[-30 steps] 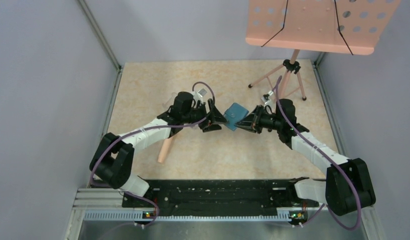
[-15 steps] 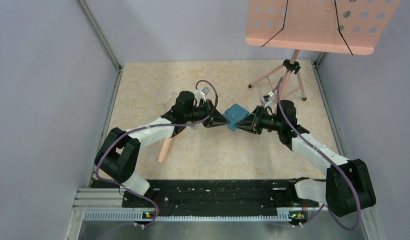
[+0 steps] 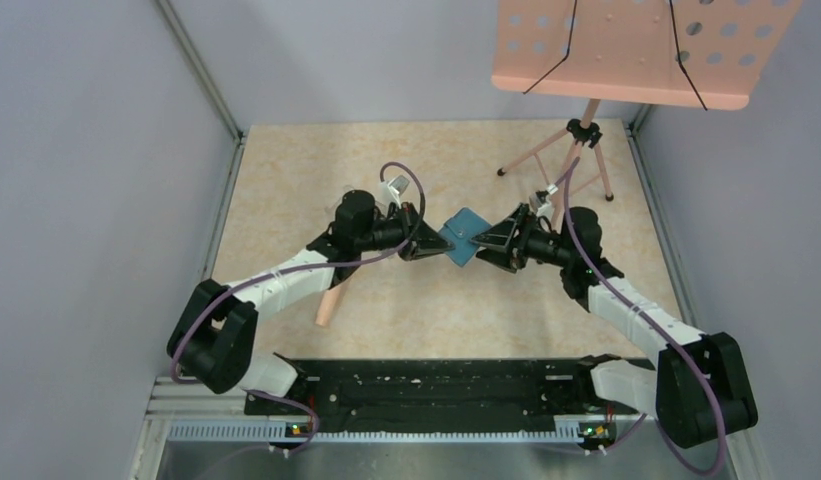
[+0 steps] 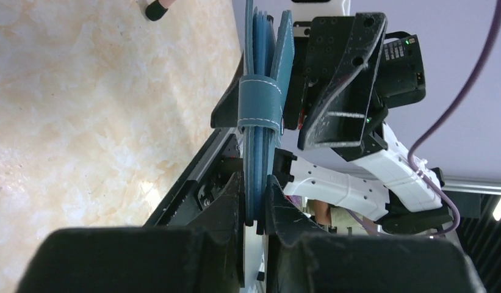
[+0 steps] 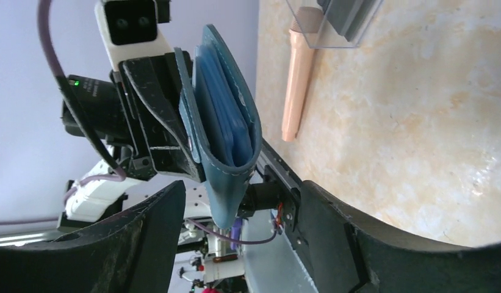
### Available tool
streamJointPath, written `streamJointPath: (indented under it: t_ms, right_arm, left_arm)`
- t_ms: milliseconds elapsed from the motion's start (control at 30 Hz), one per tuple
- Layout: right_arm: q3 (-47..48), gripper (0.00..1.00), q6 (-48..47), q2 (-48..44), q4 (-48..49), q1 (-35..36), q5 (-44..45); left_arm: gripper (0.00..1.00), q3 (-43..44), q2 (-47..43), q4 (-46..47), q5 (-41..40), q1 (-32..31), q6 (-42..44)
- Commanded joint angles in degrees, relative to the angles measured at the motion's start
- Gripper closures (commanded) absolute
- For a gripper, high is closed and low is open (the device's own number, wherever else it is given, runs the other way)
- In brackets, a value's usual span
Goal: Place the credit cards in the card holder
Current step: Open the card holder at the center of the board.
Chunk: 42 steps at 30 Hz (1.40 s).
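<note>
Lilac walls (image 3: 86,200) close in a beige marbled tabletop (image 3: 316,170), with a pink perforated music stand (image 3: 626,50) on its tripod at the far right corner. Above the middle of that surface, well clear of it, the small teal-blue folding card holder (image 3: 460,234) hangs between the two arms. The left gripper (image 4: 255,183) is pinched tight on one edge of it, pressing the stacked leaves together near the stitched strap. That grip looks meant to carry the wallet alone for now. The right gripper (image 5: 241,195) faces it from the other side with its jaws spread wide, one finger on each side of the folded spine and neither touching, so it bears none of the weight. I judge this a handover to the right arm, leaving the left free to fetch. The wallet is held roughly flat with its lighter blue inner faces showing in the gap, which would suit sliding something thin in from the side. As for the thin black credit cards, none is plain to see. The clear plastic box (image 5: 339,24) on the table beside a peach-coloured rod (image 5: 296,79) holds something dark grey, but whether that is the cards I cannot tell. No card shows inside the holder, so the loading seems not yet begun.
</note>
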Motion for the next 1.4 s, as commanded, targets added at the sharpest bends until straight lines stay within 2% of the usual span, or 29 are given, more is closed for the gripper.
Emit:
streamJointPath:
  t_ms: [0, 33, 133, 233, 367, 400, 433, 500, 600, 700, 800, 967, 1100, 1367]
  right_arm:
    - [-1.02, 0.32, 7.59, -0.15, 16.69, -0.61, -1.43]
    - [-0.99, 0.33, 8.32, 0.36, 18.64, -0.61, -1.67]
    - [-0.69, 0.47, 10.14, 1.79, 23.04, -0.56, -2.85]
    - [-0.31, 0.57, 11.76, 3.13, 26.3, -0.33, -3.48]
    - [2.02, 0.97, 10.41, 5.45, 25.29, 1.54, -5.01]
    - [2.57, 1.0, 9.16, 5.46, 23.34, 1.96, -4.93]
    - [3.26, 1.0, 7.38, 5.21, 20.67, 2.26, -4.59]
    - [5.04, 1.0, 2.6, 3.98, 12.51, 2.34, -2.89]
    - [9.13, 1.0, -5.63, 3.09, -4.02, 2.36, -0.04]
    - [11.46, 1.0, -10.77, 3.3, -13.33, 2.42, 1.14]
    - [12.18, 1.0, -12.86, 3.85, -18.76, 2.97, 1.54]
    - [12.75, 1.0, -14.57, 5.48, -22.61, 5.08, 2.0]
    - [13.56, 1.0, -14.98, 6.37, -23.88, 6.11, 2.42]
    - [14.33, 1.0, -15.13, 7.23, -24.04, 6.73, 1.79]
  left_arm:
    - [1.0, -2.4, -4.25, 6.21, 0.68, -0.17, -1.89]
    - [1.0, -2.72, -4.65, 6.78, 0.82, -0.23, -2.21]
    - [1.0, -3.15, -5.2, 7.77, 1.41, -0.36, -2.85]
    - [1.0, -3.45, -5.58, 7.7, 1.78, -0.6, -2.78]
    - [1.0, -3.74, -6.15, 6.81, 1.33, -0.58, -2.38]
    - [0.97, -3.58, -6.19, 6.27, 1.31, -0.62, -1.83]
    - [0.91, -3.28, -6.4, 5.31, 1.17, -0.59, -1.17]
    - [0.72, -2.03, -7.09, 0.55, 0.55, -0.64, 1.75]
    - [0.46, 3.87, -9.13, -16.19, -4.84, -0.61, 11.39]
    - [0.34, 10.62, -9.68, -32.58, -11.47, -0.82, 21.21]
    - [0.31, 18.79, -7.28, -46.84, -18.85, -2.75, 30.46]
    - [0.28, 29.36, -1.12, -61.1, -28.78, -8.43, 40.54]
    - [0.27, 33.69, 2.82, -65.79, -34.44, -13.23, 44.04]
    - [0.29, 38.52, 9.25, -68.75, -38.68, -19.77, 45.46]
